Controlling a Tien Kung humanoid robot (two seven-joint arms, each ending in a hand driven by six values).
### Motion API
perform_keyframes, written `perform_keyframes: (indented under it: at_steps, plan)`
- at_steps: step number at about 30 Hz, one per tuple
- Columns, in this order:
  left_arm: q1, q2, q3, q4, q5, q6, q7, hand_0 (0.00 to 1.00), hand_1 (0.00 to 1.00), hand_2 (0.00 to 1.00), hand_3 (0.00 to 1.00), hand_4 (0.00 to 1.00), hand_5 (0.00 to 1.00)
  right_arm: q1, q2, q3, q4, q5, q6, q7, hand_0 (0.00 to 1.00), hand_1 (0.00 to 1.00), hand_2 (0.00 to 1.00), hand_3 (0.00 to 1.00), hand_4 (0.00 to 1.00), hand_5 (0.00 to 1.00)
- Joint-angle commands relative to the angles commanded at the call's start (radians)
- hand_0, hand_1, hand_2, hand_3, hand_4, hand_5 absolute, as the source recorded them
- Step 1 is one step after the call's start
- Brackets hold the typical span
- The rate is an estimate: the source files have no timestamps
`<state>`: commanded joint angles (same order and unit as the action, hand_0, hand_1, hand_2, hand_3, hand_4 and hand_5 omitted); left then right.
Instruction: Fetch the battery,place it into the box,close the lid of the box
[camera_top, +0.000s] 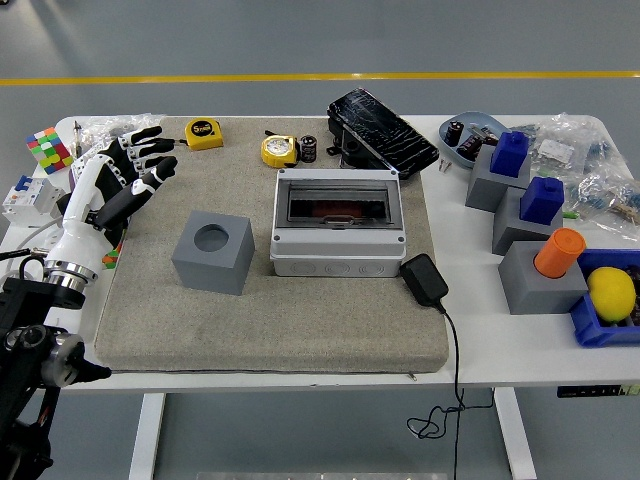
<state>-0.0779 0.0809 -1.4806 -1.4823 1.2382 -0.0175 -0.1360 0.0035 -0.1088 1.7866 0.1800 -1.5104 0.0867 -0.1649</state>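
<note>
A small black cylindrical battery (308, 148) stands at the back of the grey mat (270, 320), next to a yellow tape measure (279, 150). The grey box (338, 255) sits in the middle of the mat. Its dark see-through lid (338, 203) lies down over it, and something reddish shows inside. My left hand (135, 165) hovers over the mat's left edge with its fingers spread and empty, well left of the battery and the box. The right arm is out of view.
A grey cube with a round hole (212, 252) stands left of the box. A black charger (424, 279) lies at the box's right front corner, and a black device (380, 132) lies behind the box. Grey blocks with blue and orange pieces (558, 252) stand at the right. A colour cube (45, 150) is at the far left.
</note>
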Motion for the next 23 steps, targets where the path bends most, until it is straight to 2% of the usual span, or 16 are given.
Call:
perform_keyframes:
  at_steps: [4, 7, 23]
  plan:
    - [0.001, -0.002, -0.001, 0.001, 0.000, -0.001, 0.001, 0.551, 0.641, 0.678, 0.745, 0.998, 0.400, 0.000, -0.001, -0.001, 0.000, -0.002, -0.003, -0.002, 0.761, 0.718, 0.731, 0.734, 0.998, 0.547]
    - [0.001, -0.003, -0.001, 0.001, 0.000, -0.001, 0.002, 0.552, 0.640, 0.677, 0.743, 0.998, 0.399, 0.002, -0.001, 0.007, 0.000, -0.027, -0.034, -0.008, 0.751, 0.718, 0.727, 0.730, 0.998, 0.547]
    - [0.005, -0.004, -0.004, 0.001, 0.001, -0.002, 0.005, 0.550, 0.637, 0.676, 0.740, 0.998, 0.398, 0.005, 0.000, -0.015, 0.000, 0.007, -0.020, -0.003, 0.753, 0.716, 0.727, 0.729, 0.998, 0.547]
